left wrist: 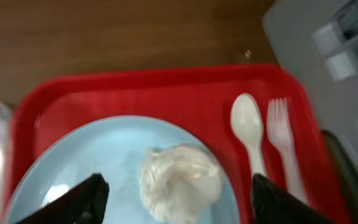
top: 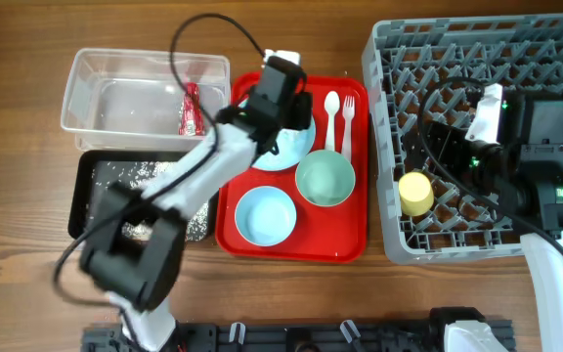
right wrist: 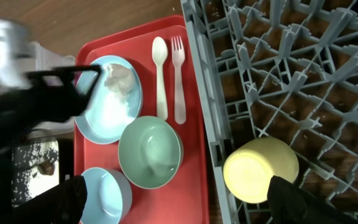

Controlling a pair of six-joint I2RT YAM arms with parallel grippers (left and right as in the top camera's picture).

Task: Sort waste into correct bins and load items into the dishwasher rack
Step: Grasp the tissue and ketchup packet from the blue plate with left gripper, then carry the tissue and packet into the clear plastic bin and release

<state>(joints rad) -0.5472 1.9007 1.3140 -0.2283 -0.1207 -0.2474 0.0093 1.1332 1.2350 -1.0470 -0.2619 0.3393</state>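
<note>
At the far left a clear rectangular plastic tub (top: 145, 93) stands on the wooden table with 1 small red sachet wrapper (top: 192, 108) lying against its right wall. Just in front of it, a shallow black rectangular tray (top: 84, 200) holds scattered white rice grains with brown food bits (top: 137, 176). The left arm crosses this tray and reaches to the far left corner of a flat red serving tray (top: 291, 249). There the left gripper (left wrist: 178, 183) hangs over a pale blue round plate (left wrist: 104, 155), its 2 fingers (left wrist: 79, 199) spread wide on either side of a crumpled white tissue (left wrist: 180, 180) that rests on the plate; they do not touch it. On the same red tray, a small pale blue bowl (top: 264, 215) sits at the near side, a mint green bowl (top: 325, 178) just right of it, and a white plastic spoon (top: 331, 117) and white plastic fork (top: 348, 122) lie side by side along the far right edge. Right of the tray stands a large square grey plastic crate with upright pegs (top: 399, 59). A small yellow cup (top: 416, 194) lies among the pegs near its front left corner. The right gripper (right wrist: 176, 186) hovers above the crate's left side, fingers parted wide and empty.
</note>
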